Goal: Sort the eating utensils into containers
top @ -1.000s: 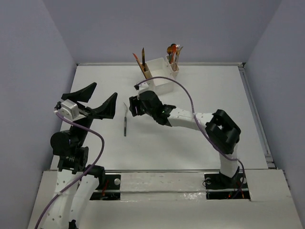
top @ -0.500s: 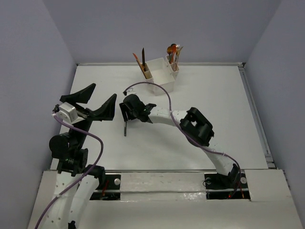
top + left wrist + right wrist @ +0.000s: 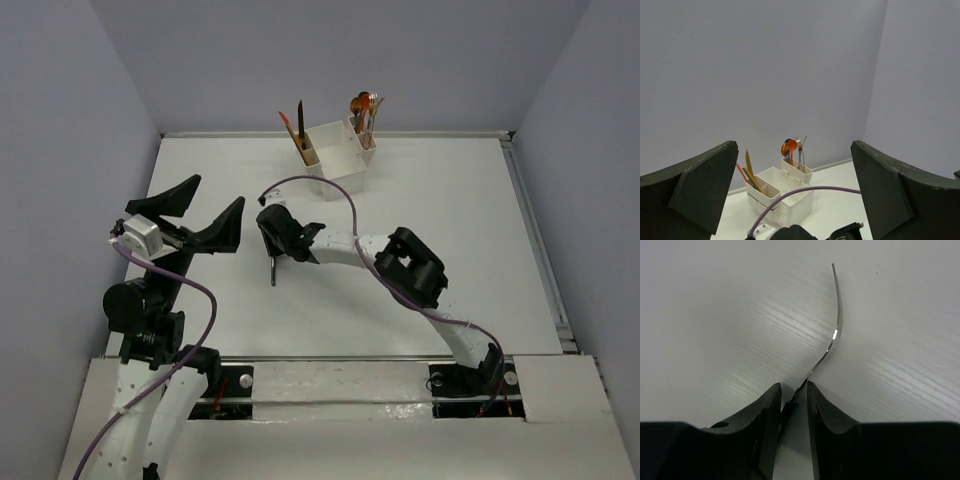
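Soft, even overhead light leaves faint shadows on the bright white table (image 3: pixel 450 220). In the right wrist view glare streaks the surface toward nine o'clock, the metal utensil (image 3: pixel 834 335) glints, and the right gripper (image 3: pixel 792 400) is near-black. The left gripper (image 3: pixel 794 150) looks soft-edged at four and eight o'clock.

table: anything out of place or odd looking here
Only one stray: a black-handled utensil, apart from the white box, pinched at its handle by the right gripper. The other utensils stand in the box's narrow compartments. Nothing looks spilled or damaged.
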`<state>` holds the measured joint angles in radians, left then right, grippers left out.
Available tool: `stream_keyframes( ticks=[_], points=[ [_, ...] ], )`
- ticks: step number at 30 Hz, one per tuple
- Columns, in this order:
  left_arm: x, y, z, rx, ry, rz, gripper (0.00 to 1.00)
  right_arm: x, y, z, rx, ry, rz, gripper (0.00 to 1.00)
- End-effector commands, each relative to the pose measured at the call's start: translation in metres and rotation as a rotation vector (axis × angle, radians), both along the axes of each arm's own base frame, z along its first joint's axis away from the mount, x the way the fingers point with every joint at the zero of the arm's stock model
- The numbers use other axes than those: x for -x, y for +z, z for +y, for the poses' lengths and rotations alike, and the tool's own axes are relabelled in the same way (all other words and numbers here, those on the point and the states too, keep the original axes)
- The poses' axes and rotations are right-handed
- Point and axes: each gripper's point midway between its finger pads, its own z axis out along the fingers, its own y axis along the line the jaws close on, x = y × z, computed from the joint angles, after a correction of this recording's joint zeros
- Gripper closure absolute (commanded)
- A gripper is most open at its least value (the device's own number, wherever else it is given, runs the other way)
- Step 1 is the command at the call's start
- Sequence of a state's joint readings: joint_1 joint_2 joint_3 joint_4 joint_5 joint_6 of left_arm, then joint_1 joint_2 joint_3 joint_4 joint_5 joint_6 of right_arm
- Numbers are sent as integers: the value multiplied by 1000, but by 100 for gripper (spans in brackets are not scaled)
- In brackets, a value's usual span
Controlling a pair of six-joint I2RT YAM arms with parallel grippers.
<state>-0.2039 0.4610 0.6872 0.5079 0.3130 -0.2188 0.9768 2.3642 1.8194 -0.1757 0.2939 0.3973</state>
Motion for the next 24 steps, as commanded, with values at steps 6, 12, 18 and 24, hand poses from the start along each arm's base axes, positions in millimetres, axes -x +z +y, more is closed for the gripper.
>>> stream_keyframes(
  ticks=[6, 12, 18, 24],
  points=[
    [19, 25, 1, 20, -15, -90, 1, 44, -36, -82, 323, 32, 86, 74],
    [18, 23, 0, 15, -21, -87, 1, 46, -26, -95, 315, 21, 87, 100],
    [17, 23, 0, 17, -19, -86, 1, 19, 82, -89, -75, 25, -34, 100],
    [16, 22, -2, 9, -27, -81, 1, -42, 228, -147, -365, -99, -393, 100]
  ],
)
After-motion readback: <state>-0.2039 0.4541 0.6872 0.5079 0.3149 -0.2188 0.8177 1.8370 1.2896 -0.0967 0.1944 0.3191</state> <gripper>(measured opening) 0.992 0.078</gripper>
